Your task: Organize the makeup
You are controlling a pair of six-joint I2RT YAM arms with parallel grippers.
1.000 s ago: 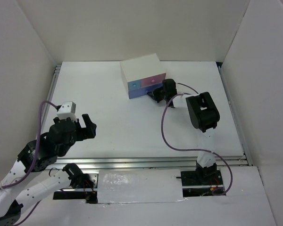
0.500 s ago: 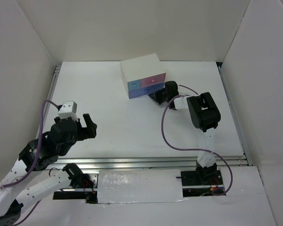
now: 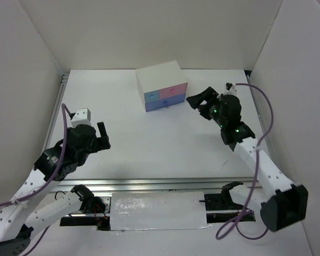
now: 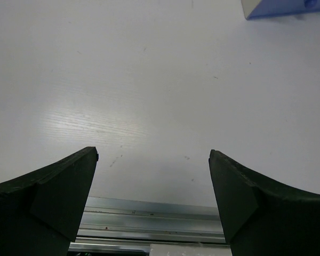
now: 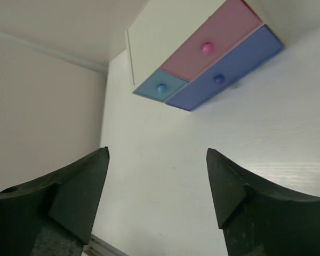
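No makeup shows in any view. The white box (image 3: 161, 80) with its pink (image 5: 208, 47), light blue (image 5: 161, 88) and dark blue (image 5: 220, 80) drawers stands at the back of the table, all drawers pushed in. My right gripper (image 3: 201, 102) hovers to the right of the box, apart from it, jaws open and nothing between them (image 5: 157, 152). My left gripper (image 3: 98, 140) is over the near left of the table, wide open and empty (image 4: 153, 153). A corner of the dark blue drawer (image 4: 280, 6) shows at the top right of the left wrist view.
White walls close in the table (image 3: 149, 138) on three sides. A metal rail (image 3: 165, 184) runs along the near edge, also seen between my left fingers (image 4: 149, 205). A purple cable (image 3: 264, 114) loops off the right arm.
My right gripper has let go at the drawer front, opened, and drawn back to the right and up. My left arm has shifted a little farther onto the table.
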